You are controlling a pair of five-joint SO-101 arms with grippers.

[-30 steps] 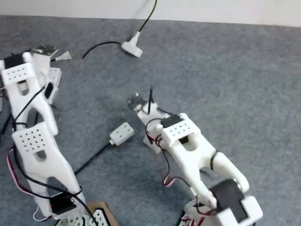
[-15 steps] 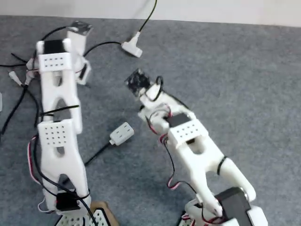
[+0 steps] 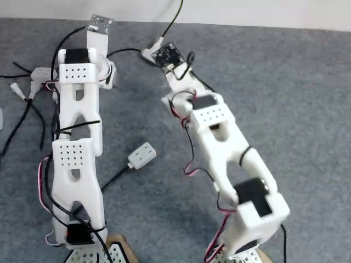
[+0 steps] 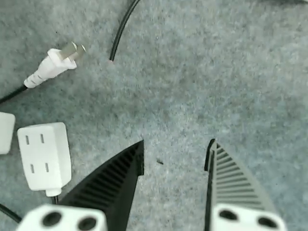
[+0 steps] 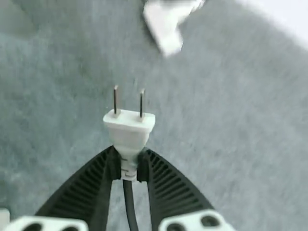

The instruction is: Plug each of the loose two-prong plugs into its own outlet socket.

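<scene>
My right gripper (image 5: 129,156) is shut on a white two-prong plug (image 5: 129,126), its black cord running back between the fingers. The prongs point at a white outlet socket (image 5: 163,25) a short way ahead on the grey carpet. In the high view the right arm (image 3: 211,118) stretches to the far side, its tip beside that outlet (image 3: 149,54). My left gripper (image 4: 175,144) is open over bare carpet. A second white plug (image 4: 55,63) lies loose near it, and a white outlet (image 4: 45,156) sits beside one finger (image 4: 120,175).
A third white outlet (image 3: 142,155) on a black cord lies between the two arms. Black cords and small white connectors (image 3: 17,89) trail at the table's left edge. The left arm (image 3: 77,82) stands well apart from the right arm, on the left side. Grey carpet stretches open to the right.
The right arm has carried its plug from mid-table to the far outlet. The left arm has swung from the left edge toward the far middle.
</scene>
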